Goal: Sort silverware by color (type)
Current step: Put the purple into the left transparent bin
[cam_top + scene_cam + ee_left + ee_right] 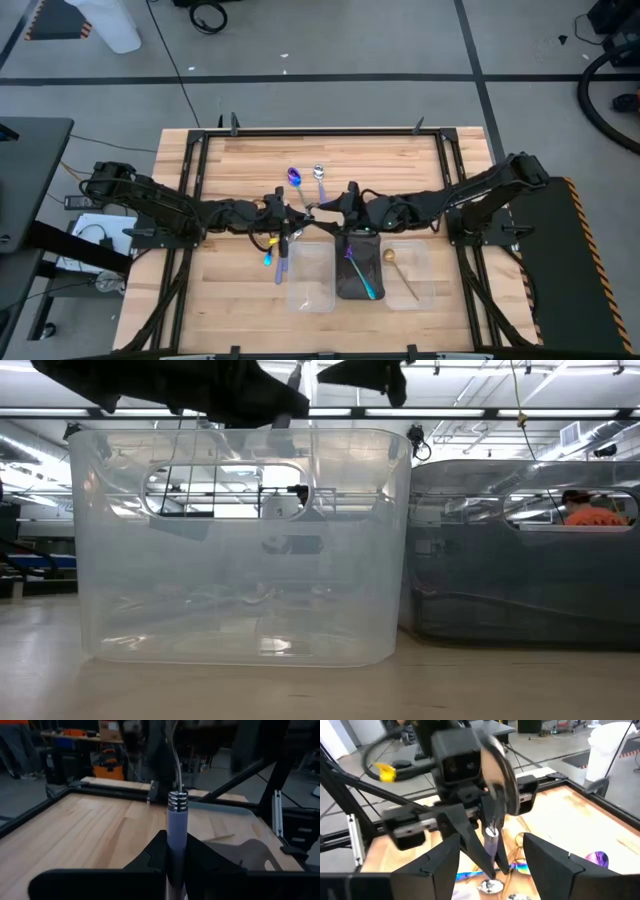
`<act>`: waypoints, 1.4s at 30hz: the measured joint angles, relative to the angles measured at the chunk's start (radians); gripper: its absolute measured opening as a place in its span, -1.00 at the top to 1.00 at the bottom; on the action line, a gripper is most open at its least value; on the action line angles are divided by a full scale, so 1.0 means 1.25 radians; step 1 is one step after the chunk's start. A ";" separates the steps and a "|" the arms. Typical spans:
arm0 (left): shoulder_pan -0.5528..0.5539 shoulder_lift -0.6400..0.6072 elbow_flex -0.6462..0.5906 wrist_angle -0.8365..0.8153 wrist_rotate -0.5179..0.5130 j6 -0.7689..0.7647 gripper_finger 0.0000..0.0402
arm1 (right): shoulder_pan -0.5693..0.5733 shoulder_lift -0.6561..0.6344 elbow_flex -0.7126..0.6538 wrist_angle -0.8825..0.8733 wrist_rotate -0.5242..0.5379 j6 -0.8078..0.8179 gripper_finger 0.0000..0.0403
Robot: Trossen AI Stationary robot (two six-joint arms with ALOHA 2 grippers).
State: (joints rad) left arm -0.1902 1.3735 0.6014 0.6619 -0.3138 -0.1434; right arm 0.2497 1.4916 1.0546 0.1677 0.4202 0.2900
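Observation:
My left gripper is shut on a spoon with a lavender handle and a silver bowl, above the middle of the table. My right gripper faces it from the right, open, with a finger on either side of the spoon and touching nothing. A purple spoon and a silver spoon lie on the table behind the grippers. An iridescent spoon with a teal handle lies in the dark tray. A gold spoon lies in the right clear tray. My left gripper pinches the spoon's lavender handle between its two fingers, a little below the silver ring at the handle's upper end. The fingers come nearly level from the table's left. The spoon stands bowl end up, lifted clear of the table.
A third, clear tray stands left of the dark tray, all three in a row near the front edge. Another lavender piece lies left of it. A black frame borders the table. A person in orange shows in the room beyond.

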 joint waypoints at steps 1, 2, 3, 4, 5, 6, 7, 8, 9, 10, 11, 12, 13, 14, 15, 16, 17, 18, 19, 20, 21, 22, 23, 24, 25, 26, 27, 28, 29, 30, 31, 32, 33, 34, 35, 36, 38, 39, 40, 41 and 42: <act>0.000 0.000 0.000 -0.007 0.000 -0.002 0.80 | 0.005 -0.010 0.000 -0.013 0.000 0.006 -0.11; -0.002 0.000 0.000 -0.013 0.000 -0.005 0.80 | 0.010 -0.020 0.000 -0.032 0.000 0.014 -0.11; -0.004 0.000 0.000 -0.018 0.000 -0.006 0.80 | 0.015 -0.028 0.000 -0.051 -0.002 0.022 -0.11; -0.004 0.000 0.000 -0.022 0.000 -0.008 0.80 | 0.019 -0.037 0.000 -0.076 -0.002 0.027 -0.11; -0.006 0.000 0.000 -0.026 0.001 -0.008 0.80 | 0.021 -0.045 0.000 -0.108 -0.002 0.035 -0.10; -0.009 0.000 0.000 -0.027 0.001 -0.012 0.80 | 0.022 -0.053 0.000 -0.132 -0.002 0.042 -0.10; -0.011 0.000 0.000 -0.027 0.001 -0.020 0.80 | 0.023 -0.061 0.000 -0.153 -0.002 0.051 -0.10; -0.014 0.000 0.000 -0.027 0.001 -0.023 0.80 | 0.024 -0.068 0.000 -0.179 0.001 0.058 -0.10; -0.017 0.000 0.000 -0.027 0.002 -0.026 0.80 | 0.024 -0.074 0.000 -0.202 0.003 0.061 -0.10; -0.020 0.000 0.000 -0.029 0.002 -0.032 0.80 | 0.023 -0.080 0.000 -0.224 0.004 0.062 -0.10; -0.023 0.000 0.000 -0.030 0.002 -0.047 0.80 | 0.023 -0.084 0.000 -0.249 0.005 0.062 -0.10; -0.027 0.000 0.000 -0.032 0.002 -0.055 0.80 | 0.023 -0.088 0.000 -0.275 0.010 0.061 -0.10; -0.030 0.000 0.000 -0.032 0.002 -0.068 0.80 | 0.023 -0.090 0.000 -0.299 0.023 0.061 -0.10; -0.032 0.000 0.000 -0.032 0.002 -0.078 0.80 | 0.024 -0.091 0.000 -0.318 0.042 0.060 -0.10; -0.035 0.000 0.000 -0.032 0.002 -0.092 0.80 | 0.023 -0.092 0.000 -0.340 0.062 0.059 -0.10; -0.036 0.000 0.000 -0.032 0.002 -0.106 0.80 | 0.023 -0.092 -0.001 -0.361 0.083 0.055 -0.10; -0.037 0.000 0.000 -0.034 0.002 -0.118 0.80 | 0.023 -0.092 -0.004 -0.370 0.102 0.052 -0.10; -0.037 0.000 0.000 -0.038 0.002 -0.137 0.80 | 0.022 -0.093 -0.010 -0.375 0.121 0.045 -0.10; -0.037 -0.001 0.000 -0.046 0.002 -0.159 0.80 | 0.022 -0.093 -0.016 -0.378 0.135 0.041 -0.10; -0.038 -0.001 0.000 -0.052 0.003 -0.183 0.80 | 0.023 -0.093 -0.021 -0.383 0.147 0.037 -0.10; -0.041 -0.001 0.000 -0.057 0.003 -0.207 0.80 | 0.023 -0.093 -0.025 -0.386 0.155 0.035 -0.10; -0.045 -0.001 0.000 -0.061 0.002 -0.228 0.80 | 0.023 -0.093 -0.028 -0.383 0.160 0.033 -0.10; -0.052 -0.001 0.000 -0.066 0.003 -0.246 0.80 | 0.023 -0.093 -0.031 -0.381 0.169 0.031 -0.10; -0.059 -0.001 0.000 -0.072 0.003 -0.268 0.80 | 0.024 -0.093 -0.033 -0.381 0.173 0.029 -0.10; -0.067 -0.001 0.000 -0.078 0.005 -0.289 0.80 | 0.025 -0.093 -0.035 -0.382 0.177 0.028 -0.10; -0.076 -0.001 0.000 -0.080 0.005 -0.307 0.80 | 0.025 -0.093 -0.036 -0.383 0.180 0.027 -0.10; -0.085 -0.001 0.000 -0.083 0.005 -0.324 0.80 | 0.026 -0.093 -0.038 -0.381 0.181 0.030 -0.10; -0.094 -0.001 0.000 -0.088 0.003 -0.341 0.80 | 0.026 -0.093 -0.040 -0.380 0.181 0.035 -0.10; -0.104 -0.001 0.000 -0.092 -0.003 -0.354 0.80 | 0.026 -0.093 -0.044 -0.380 0.181 0.039 -0.10; -0.116 0.000 0.000 -0.093 -0.013 -0.367 0.80 | 0.026 -0.093 -0.048 -0.382 0.180 0.039 -0.10; -0.128 0.000 0.000 -0.090 -0.028 -0.382 0.80 | 0.026 -0.093 -0.051 -0.384 0.177 0.039 -0.10; -0.141 0.001 0.000 -0.090 -0.049 -0.391 0.80 | 0.026 -0.093 -0.054 -0.382 0.173 0.038 -0.10; -0.153 0.001 0.000 -0.092 -0.072 -0.400 0.80 | 0.026 -0.093 -0.056 -0.380 0.169 0.038 -0.10; -0.167 0.003 0.000 -0.091 -0.101 -0.402 0.80 | 0.026 -0.093 -0.058 -0.381 0.166 0.037 -0.10; -0.179 0.007 0.000 -0.088 -0.131 -0.407 0.80 | 0.026 -0.093 -0.060 -0.382 0.161 0.035 -0.10; -0.191 0.011 0.000 -0.089 -0.160 -0.415 0.80 | 0.026 -0.093 -0.062 -0.381 0.152 0.033 -0.10; -0.214 0.021 0.000 -0.093 -0.211 -0.431 0.80 | 0.028 -0.093 -0.065 -0.381 0.134 0.023 -0.10; -0.222 0.031 0.000 -0.089 -0.225 -0.451 0.80 | 0.030 -0.093 -0.066 -0.381 0.126 0.020 -0.10; -0.226 0.041 0.000 -0.090 -0.233 -0.472 0.80 | 0.034 -0.093 -0.067 -0.382 0.123 0.018 -0.10; -0.230 0.051 0.000 -0.096 -0.241 -0.492 0.80 | 0.039 -0.092 -0.067 -0.382 0.121 0.016 -0.10; -0.234 0.063 0.001 -0.095 -0.249 -0.510 0.80 | 0.044 -0.091 -0.067 -0.380 0.121 0.013 -0.10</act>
State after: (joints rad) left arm -0.4824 1.4523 0.6020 0.5430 -0.6256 -0.7812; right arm 0.3047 1.3773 0.9710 -0.3077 0.5713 0.3057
